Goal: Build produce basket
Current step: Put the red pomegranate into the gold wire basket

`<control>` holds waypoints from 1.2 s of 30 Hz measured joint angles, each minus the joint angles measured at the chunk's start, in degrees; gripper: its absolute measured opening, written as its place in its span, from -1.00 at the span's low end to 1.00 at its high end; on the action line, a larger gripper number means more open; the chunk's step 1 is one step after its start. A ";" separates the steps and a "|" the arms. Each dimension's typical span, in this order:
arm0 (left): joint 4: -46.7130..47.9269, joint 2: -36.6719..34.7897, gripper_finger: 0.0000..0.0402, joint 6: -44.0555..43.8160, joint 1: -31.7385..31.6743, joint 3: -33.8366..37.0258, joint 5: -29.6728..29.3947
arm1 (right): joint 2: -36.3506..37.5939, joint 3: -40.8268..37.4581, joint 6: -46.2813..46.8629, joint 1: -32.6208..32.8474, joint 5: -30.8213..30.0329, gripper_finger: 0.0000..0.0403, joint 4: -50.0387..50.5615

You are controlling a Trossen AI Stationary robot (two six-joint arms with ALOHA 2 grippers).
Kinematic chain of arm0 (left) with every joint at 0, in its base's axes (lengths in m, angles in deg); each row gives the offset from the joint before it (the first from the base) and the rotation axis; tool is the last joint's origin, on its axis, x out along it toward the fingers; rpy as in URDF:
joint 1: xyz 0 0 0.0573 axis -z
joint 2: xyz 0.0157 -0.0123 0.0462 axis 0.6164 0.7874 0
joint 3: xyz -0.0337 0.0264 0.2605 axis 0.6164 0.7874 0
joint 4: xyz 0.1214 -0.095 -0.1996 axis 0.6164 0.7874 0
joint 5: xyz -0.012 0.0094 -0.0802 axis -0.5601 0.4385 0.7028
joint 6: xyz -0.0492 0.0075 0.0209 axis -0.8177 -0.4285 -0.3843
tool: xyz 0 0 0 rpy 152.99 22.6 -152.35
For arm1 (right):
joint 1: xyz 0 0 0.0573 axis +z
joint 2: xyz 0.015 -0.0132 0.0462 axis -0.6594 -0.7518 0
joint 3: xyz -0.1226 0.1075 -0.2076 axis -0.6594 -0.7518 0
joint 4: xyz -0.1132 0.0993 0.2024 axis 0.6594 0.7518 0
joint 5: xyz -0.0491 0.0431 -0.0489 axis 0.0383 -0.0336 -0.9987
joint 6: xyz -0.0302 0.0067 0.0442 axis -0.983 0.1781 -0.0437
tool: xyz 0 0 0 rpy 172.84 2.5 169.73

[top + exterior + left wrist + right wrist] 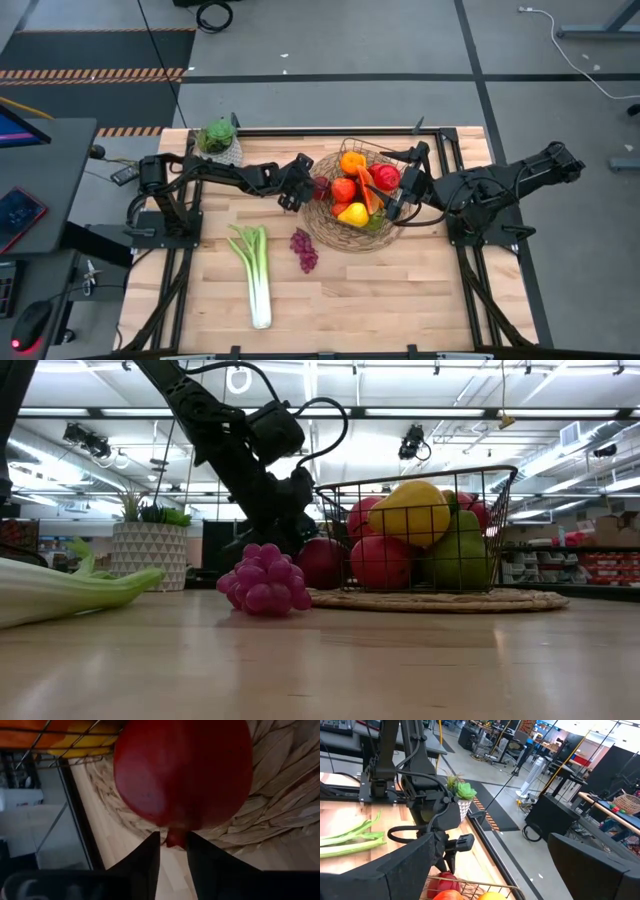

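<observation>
one leek (252, 272), one grapes (304, 249); left end effector (172, 840) pinching one pomegranate (182, 772); right end effector (398, 208) spread.

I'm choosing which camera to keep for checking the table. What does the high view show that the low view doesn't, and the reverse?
Only the high view shows the right hand, open at the basket, the orange inside it, and the leek's full length. Only the low view shows from the side the red pomegranate resting on the woven rim by the left hand. Both show the grapes, the yellow lemon and the potted plant.
</observation>
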State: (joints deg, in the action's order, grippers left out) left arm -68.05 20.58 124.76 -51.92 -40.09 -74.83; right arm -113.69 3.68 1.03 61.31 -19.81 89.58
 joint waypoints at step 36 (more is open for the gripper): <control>14.28 -9.93 -0.73 -7.79 -0.04 -0.04 -5.11 | 0.02 0.00 0.61 0.22 -0.38 0.95 1.68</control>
State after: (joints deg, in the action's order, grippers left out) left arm -53.77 10.66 116.97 -51.97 -40.14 -79.94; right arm -113.66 3.68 1.64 61.53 -20.19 91.26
